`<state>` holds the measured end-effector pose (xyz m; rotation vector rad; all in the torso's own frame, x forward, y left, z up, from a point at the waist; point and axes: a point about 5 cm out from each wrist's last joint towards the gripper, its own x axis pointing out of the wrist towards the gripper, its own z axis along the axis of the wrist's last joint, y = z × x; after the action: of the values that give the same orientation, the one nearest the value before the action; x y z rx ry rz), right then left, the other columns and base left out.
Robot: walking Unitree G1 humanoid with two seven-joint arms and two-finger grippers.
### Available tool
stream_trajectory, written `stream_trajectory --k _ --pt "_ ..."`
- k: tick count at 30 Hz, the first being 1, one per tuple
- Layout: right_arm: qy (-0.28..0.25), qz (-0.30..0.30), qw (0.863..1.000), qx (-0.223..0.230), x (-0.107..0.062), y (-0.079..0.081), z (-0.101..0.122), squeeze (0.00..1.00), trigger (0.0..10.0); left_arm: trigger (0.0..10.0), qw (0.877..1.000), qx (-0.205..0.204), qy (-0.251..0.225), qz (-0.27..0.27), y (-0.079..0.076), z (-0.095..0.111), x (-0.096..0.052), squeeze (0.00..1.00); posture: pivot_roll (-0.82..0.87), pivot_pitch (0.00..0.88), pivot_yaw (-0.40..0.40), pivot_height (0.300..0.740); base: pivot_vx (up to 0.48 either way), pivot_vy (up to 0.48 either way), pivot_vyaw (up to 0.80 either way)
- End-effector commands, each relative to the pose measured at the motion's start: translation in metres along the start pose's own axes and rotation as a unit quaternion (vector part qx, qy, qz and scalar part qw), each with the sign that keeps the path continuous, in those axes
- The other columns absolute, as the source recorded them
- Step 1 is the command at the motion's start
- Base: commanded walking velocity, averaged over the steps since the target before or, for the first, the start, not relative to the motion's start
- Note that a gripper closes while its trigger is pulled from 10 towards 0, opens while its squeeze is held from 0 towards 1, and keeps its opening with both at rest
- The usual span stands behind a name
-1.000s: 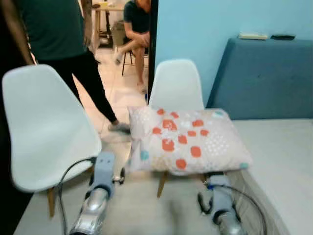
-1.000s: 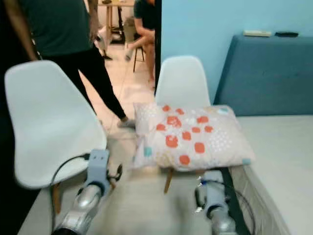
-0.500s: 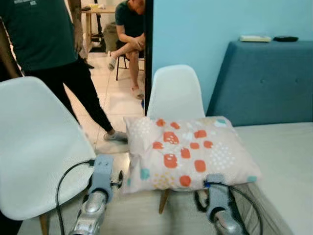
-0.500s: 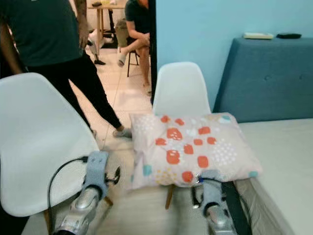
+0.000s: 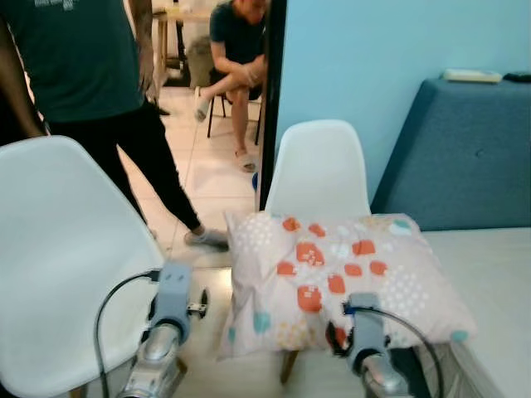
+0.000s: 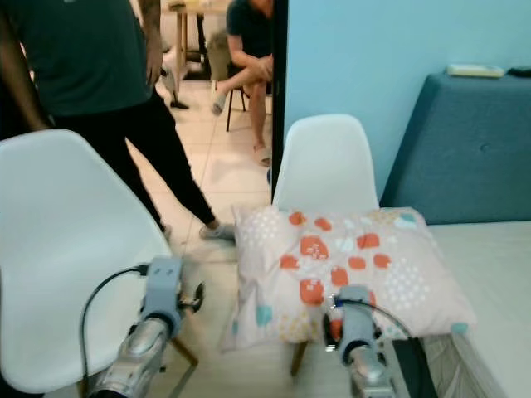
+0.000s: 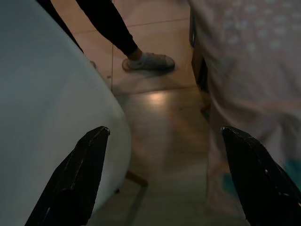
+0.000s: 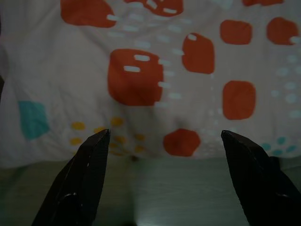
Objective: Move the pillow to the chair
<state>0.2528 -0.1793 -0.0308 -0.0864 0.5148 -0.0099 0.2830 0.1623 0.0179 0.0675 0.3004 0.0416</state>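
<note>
The pillow (image 5: 340, 278), pale with orange and teal patches, lies flat over the seat of a small white chair (image 5: 319, 170), its right corner reaching the bed's edge. My right gripper (image 8: 164, 136) is open, its fingers (image 8: 89, 174) spread just short of the pillow's (image 8: 155, 80) near edge with nothing between them. In the head views the right wrist (image 5: 365, 332) overlaps the pillow's front edge. My left gripper (image 7: 164, 134) is open too, held over the floor between a larger white chair (image 7: 42, 122) and the pillow's side (image 7: 249, 89). That larger chair (image 5: 58, 249) stands at my left.
A person (image 5: 91, 75) stands behind the large chair, one shoe (image 7: 148, 61) on the tiled floor. Another person (image 5: 241, 46) sits beyond the doorway. A grey bed (image 5: 498, 265) with a blue headboard (image 5: 460, 157) lies to the right, against a light blue wall.
The whole view has shifted, so the camera moved. The pillow now sits lower and further right in the picture, and the right wrist overlaps its near edge instead of standing below it.
</note>
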Motion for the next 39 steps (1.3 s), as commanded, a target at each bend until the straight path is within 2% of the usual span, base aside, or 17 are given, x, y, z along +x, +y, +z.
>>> stream_trajectory --k 1,12,20,23,39 --pt "0.006 -0.012 1.000 0.000 -0.0012 -0.0080 -0.0026 0.00 10.0 10.0 1.000 -0.001 0.004 -0.005 -0.0044 -0.0010 -0.0003 0.00 0.04 0.041 -0.011 0.740 0.319 0.000 0.00" --pt "0.010 -0.012 1.000 -0.001 -0.0017 -0.0069 -0.0044 0.00 10.0 10.0 1.000 0.000 0.003 -0.005 -0.0041 -0.0003 0.0000 0.00 0.05 0.041 -0.009 0.740 0.316 0.000 0.00" --pt "0.009 -0.013 1.000 -0.001 -0.0014 -0.0070 -0.0038 0.00 10.0 10.0 1.000 0.009 -0.003 -0.006 -0.0054 0.0020 0.0010 0.00 0.05 0.038 -0.008 0.740 0.000 0.000 0.00" --pt "0.008 -0.012 1.000 0.000 -0.0009 -0.0065 -0.0027 0.00 10.0 10.0 1.000 0.025 -0.002 -0.004 -0.0065 0.0021 0.0011 0.00 0.05 0.039 -0.007 0.740 0.000 0.000 0.00" --pt "0.006 -0.010 1.000 -0.001 0.0007 -0.0043 0.0001 0.00 10.0 10.0 1.000 0.028 -0.004 0.000 -0.0050 0.0026 0.0019 0.00 0.05 0.028 -0.010 0.740 0.000 -0.453 0.00"
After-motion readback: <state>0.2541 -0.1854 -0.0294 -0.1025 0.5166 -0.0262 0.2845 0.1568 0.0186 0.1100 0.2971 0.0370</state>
